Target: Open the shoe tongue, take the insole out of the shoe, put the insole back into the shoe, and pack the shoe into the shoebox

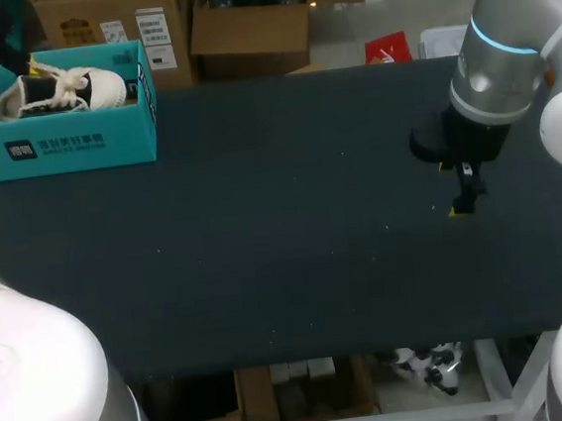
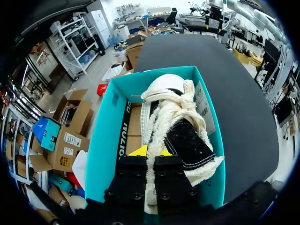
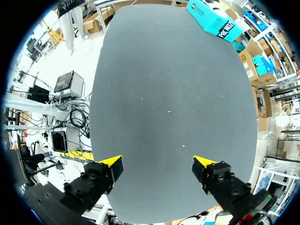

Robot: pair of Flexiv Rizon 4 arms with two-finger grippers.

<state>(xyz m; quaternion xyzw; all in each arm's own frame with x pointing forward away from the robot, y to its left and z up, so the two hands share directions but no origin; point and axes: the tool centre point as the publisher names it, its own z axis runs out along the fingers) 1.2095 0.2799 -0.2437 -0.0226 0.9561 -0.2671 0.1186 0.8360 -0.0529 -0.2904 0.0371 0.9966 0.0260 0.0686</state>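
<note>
A white shoe [image 1: 60, 90] with white laces and a black tongue lies inside the teal shoebox [image 1: 75, 141] at the table's far left corner. In the left wrist view the shoe [image 2: 173, 112] fills the shoebox [image 2: 105, 140], toe pointing away. My left gripper [image 2: 150, 151] hangs just over the shoe's heel end, its yellow tips nearly closed with a white bit of the shoe between them. My right gripper [image 1: 463, 203] hovers over bare table at the right. It stands wide open [image 3: 155, 161] and empty, with the shoebox [image 3: 215, 21] far ahead of it.
The dark tabletop [image 1: 263, 232] stretches between the box and my right gripper. Its front edge runs along the lower part of the head view. The box stands close to the table's left and far edges.
</note>
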